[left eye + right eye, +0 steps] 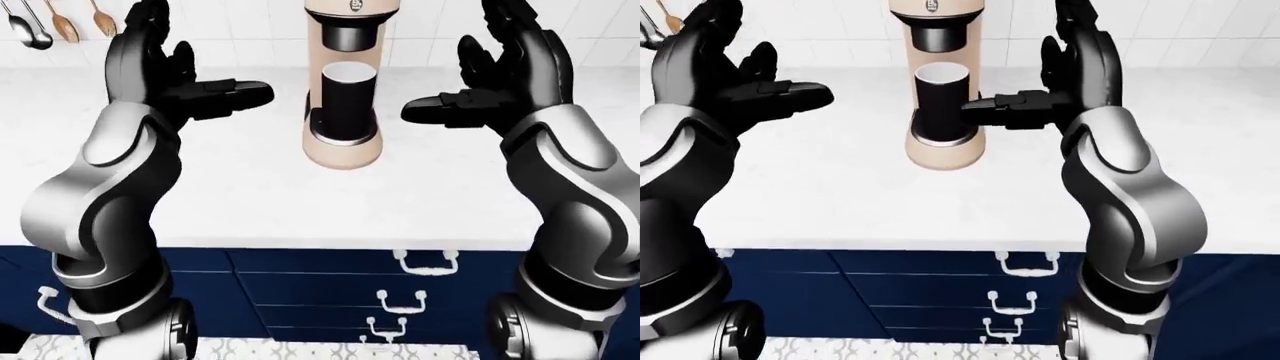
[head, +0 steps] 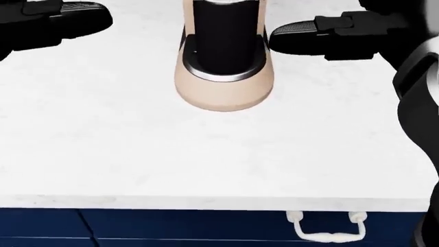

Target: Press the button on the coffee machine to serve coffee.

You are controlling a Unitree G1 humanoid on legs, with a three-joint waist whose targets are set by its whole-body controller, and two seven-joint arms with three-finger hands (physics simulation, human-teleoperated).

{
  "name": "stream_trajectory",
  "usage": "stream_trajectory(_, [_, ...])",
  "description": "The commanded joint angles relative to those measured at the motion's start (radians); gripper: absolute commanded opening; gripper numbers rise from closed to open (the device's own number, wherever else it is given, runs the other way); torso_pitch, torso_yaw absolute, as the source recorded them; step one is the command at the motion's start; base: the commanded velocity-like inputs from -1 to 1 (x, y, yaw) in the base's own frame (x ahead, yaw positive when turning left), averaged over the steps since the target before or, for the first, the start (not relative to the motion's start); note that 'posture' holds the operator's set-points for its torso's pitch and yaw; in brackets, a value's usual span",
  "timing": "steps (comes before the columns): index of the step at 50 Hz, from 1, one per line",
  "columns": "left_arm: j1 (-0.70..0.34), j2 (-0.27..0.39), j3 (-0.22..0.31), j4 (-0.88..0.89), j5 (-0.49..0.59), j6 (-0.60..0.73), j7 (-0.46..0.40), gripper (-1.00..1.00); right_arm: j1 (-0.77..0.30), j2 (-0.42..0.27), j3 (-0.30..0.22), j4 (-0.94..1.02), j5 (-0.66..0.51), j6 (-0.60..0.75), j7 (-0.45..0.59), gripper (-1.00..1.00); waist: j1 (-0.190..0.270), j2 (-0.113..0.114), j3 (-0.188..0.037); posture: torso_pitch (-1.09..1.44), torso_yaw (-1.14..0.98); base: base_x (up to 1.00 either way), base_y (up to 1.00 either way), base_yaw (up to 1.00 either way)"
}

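A beige coffee machine (image 1: 343, 142) stands on the white counter (image 1: 250, 195), its top cut off by the upper edge of the left-eye view. A black cup (image 1: 346, 101) with a white inside sits on its drip base under the spout. The machine's button does not show clearly. My left hand (image 1: 175, 71) is raised to the left of the machine, fingers spread open and empty. My right hand (image 1: 495, 71) is raised to the machine's right, also open, its thumb (image 1: 440, 111) pointing toward the cup without touching it.
Dark blue drawers with white handles (image 1: 425, 264) run below the counter's edge. Spoons (image 1: 45, 22) hang on the white tiled wall at the upper left. A patterned floor (image 1: 300, 349) shows at the bottom of the left-eye view.
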Motion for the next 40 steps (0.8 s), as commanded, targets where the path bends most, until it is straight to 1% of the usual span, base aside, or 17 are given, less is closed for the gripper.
stream_trajectory(1, [-0.026,0.009,0.000,-0.005,-0.006,-0.012,-0.008,1.00,-0.030,-0.008,-0.007,-0.013,-0.009,-0.021,-0.010,1.00,-0.003,0.002,-0.026,0.00,0.00,0.00,0.00,0.00])
stream_trajectory(4, [-0.025,0.009,0.000,-0.004,-0.004,-0.013,-0.009,1.00,-0.035,-0.008,-0.012,-0.017,-0.006,-0.016,-0.018,1.00,-0.010,0.022,-0.024,0.00,0.00,0.00,0.00,0.00])
stream_trajectory(8, [-0.024,0.008,-0.001,0.003,0.000,-0.018,-0.012,1.00,-0.029,-0.009,-0.012,-0.017,0.004,-0.022,-0.014,1.00,-0.016,0.024,-0.026,0.00,0.00,0.00,0.00,0.00])
stream_trajectory(9, [-0.024,0.008,-0.002,0.003,0.001,-0.019,-0.012,1.00,-0.032,-0.009,-0.011,-0.019,0.006,-0.019,-0.014,1.00,-0.016,0.025,-0.052,0.00,0.00,0.09,0.00,0.00])
stream_trajectory(11, [-0.025,0.007,-0.001,0.000,0.000,-0.015,-0.011,1.00,-0.032,-0.010,-0.011,-0.019,0.008,-0.020,-0.014,1.00,-0.019,0.026,-0.023,0.00,0.00,0.23,0.00,0.00])
stream_trajectory(12, [-0.026,0.007,0.000,-0.002,-0.001,-0.012,-0.010,1.00,-0.033,-0.011,-0.011,-0.019,0.008,-0.018,-0.015,1.00,-0.019,0.026,-0.015,0.00,0.00,0.26,0.00,0.00])
stream_trajectory(16, [-0.026,0.007,0.000,-0.001,0.000,-0.013,-0.011,1.00,-0.034,-0.013,-0.011,-0.022,0.012,-0.013,-0.016,1.00,-0.019,0.005,-0.012,0.00,0.00,0.25,0.00,0.00])
stream_trajectory(19, [-0.026,0.008,0.001,-0.001,-0.001,-0.013,-0.012,1.00,-0.034,-0.012,-0.010,-0.024,0.013,-0.012,-0.017,1.00,-0.013,-0.033,-0.015,0.00,0.00,0.25,0.00,0.00])
stream_trajectory(20, [-0.024,0.008,0.001,0.001,0.000,-0.016,-0.013,1.00,-0.034,-0.012,-0.011,-0.023,0.013,-0.012,-0.016,1.00,-0.014,-0.022,-0.022,0.00,0.00,0.25,0.00,0.00])
stream_trajectory(23, [-0.024,0.008,0.000,0.001,0.001,-0.017,-0.013,1.00,-0.033,-0.013,-0.011,-0.023,0.014,-0.014,-0.016,1.00,-0.014,-0.031,-0.022,0.00,0.00,0.25,0.00,0.00])
stream_trajectory(26, [-0.024,0.007,0.000,0.001,0.001,-0.016,-0.013,1.00,-0.031,-0.012,-0.009,-0.020,0.013,-0.019,-0.014,1.00,-0.013,-0.015,-0.022,0.00,0.00,0.25,0.00,0.00])
stream_trajectory(29, [-0.025,0.008,0.001,-0.001,0.000,-0.015,-0.013,1.00,-0.033,-0.014,-0.010,-0.019,0.010,-0.014,-0.019,1.00,-0.017,0.011,-0.008,0.00,0.00,0.21,0.00,0.00])
stream_trajectory(31, [-0.024,0.008,0.000,-0.001,0.001,-0.015,-0.013,1.00,-0.033,-0.014,-0.011,-0.019,0.010,-0.015,-0.020,1.00,-0.030,0.027,-0.012,0.00,0.00,0.00,0.00,0.00])
stream_trajectory(33, [-0.024,0.007,-0.001,-0.001,0.001,-0.015,-0.013,1.00,-0.033,-0.014,-0.012,-0.021,0.010,-0.016,-0.022,1.00,-0.040,0.079,-0.028,0.00,0.00,0.00,0.00,0.00])
stream_trajectory(34, [-0.025,0.007,0.001,-0.003,0.000,-0.012,-0.011,1.00,-0.034,-0.016,-0.012,-0.020,0.008,-0.018,-0.022,1.00,-0.037,0.031,-0.014,0.00,0.00,0.00,0.00,0.00])
stream_trajectory(36, [-0.027,0.007,0.002,-0.006,-0.002,-0.008,-0.010,1.00,-0.036,-0.016,-0.012,-0.017,0.007,-0.014,-0.026,1.00,-0.029,0.030,-0.026,0.00,0.00,0.00,0.00,0.00])
stream_trajectory(40, [-0.027,0.007,0.002,-0.007,-0.004,-0.007,-0.009,1.00,-0.038,-0.017,-0.007,-0.004,-0.003,-0.010,-0.029,1.00,-0.022,0.013,-0.028,0.00,0.00,0.00,0.00,0.00])
